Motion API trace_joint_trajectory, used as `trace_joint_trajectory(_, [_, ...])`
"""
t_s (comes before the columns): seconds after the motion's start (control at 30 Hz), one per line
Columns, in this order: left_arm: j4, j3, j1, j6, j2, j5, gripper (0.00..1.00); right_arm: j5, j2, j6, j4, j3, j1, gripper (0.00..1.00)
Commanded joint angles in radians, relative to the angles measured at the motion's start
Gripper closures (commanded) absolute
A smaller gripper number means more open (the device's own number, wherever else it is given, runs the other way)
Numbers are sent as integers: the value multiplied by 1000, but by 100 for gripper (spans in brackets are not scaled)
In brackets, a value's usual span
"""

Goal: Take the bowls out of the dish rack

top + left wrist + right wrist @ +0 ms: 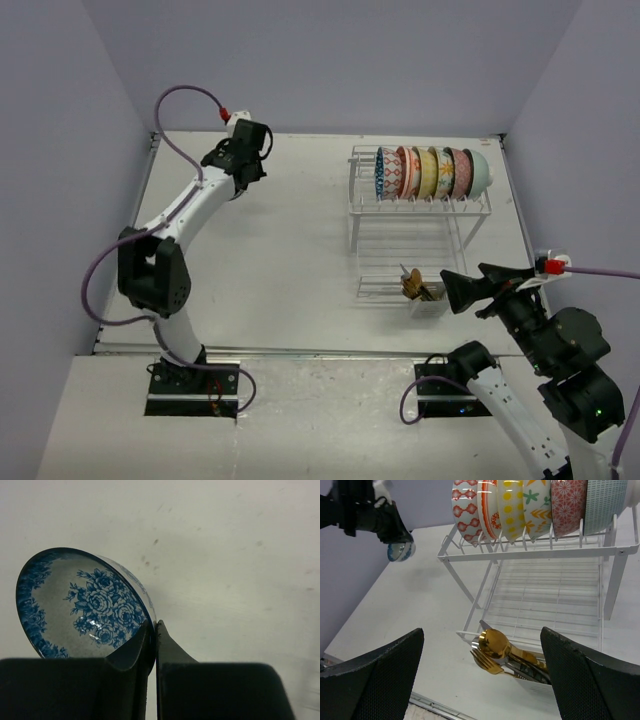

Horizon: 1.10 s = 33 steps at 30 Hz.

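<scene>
Bowls (pixel 430 172) stand on edge in the dish rack's (pixel 540 554) top tier, the row running left-right at the far right of the desk (pixel 290 250). We see one blue bowl (pixel 82 605) over the far-left desk, left gripper (pixel 154 630) clenched on its rim. Right gripper (pixel 462 291) is spread wide and empty; we judge it nearer the rack, bowls straight ahead.

You will note blue roses and a blue border on the white bowl (pixel 85 605) at the black left fingers (pixel 170 650). On the white dish rack (pixel 545 555), the bowls (pixel 512 505) show red diamonds, yellow dots, orange leaves, red lattice and pale teal ribbing.
</scene>
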Motion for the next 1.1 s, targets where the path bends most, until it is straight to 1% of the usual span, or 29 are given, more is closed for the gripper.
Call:
trace_joint_trajectory(0.0, [-165, 128, 54, 82, 151, -3, 100, -17, 21, -25, 0, 23, 6, 1])
trace_joint_trajectory(0.03, [-184, 149, 60, 89, 232, -3, 100, -12, 23, -30, -4, 26, 6, 1])
trace_joint_trajectory(0.13, [-195, 197, 74, 94, 340, 5, 100, -12, 21, -38, -14, 27, 4, 1])
trace_joint_trajectory(0.23, [-181, 204, 88, 88, 392, -5, 100, -14, 21, -42, -21, 29, 4, 1])
trace_joint_trajectory(0.47, [-171, 203, 97, 92, 450, 15, 100, -15, 15, -47, -14, 18, 6, 1])
trace_joint_trajectory(0.6, [-145, 171, 97, 86, 405, 23, 100, -28, 21, -44, -3, 9, 6, 1])
trace_joint_trajectory(0.63, [-145, 168, 97, 86, 398, 22, 95, -35, 23, -42, -1, 7, 6, 1])
trace_joint_trajectory(0.67, [-148, 169, 97, 88, 391, 20, 80, -37, 26, -41, -1, 7, 6, 1])
trace_joint_trajectory(0.7, [-152, 172, 97, 88, 388, 23, 76, -42, 26, -38, 0, 7, 6, 1])
trace_joint_trajectory(0.73, [-156, 174, 97, 88, 383, 31, 67, -45, 26, -38, 0, 7, 6, 1])
trace_joint_trajectory(0.9, [-136, 155, 96, 92, 317, 117, 48, -45, 21, -36, 8, 9, 4, 1])
trace_joint_trajectory(1.0, [-138, 140, 94, 85, 256, 135, 25, -48, 27, -38, 8, 13, 6, 1])
trace_joint_trajectory(1.03, [-135, 125, 93, 80, 209, 138, 1, -48, 29, -38, 11, 15, 6, 1])
trace_joint_trajectory(1.07, [-129, 116, 90, 78, 181, 146, 0, -42, 31, -38, 12, 15, 6, 1])
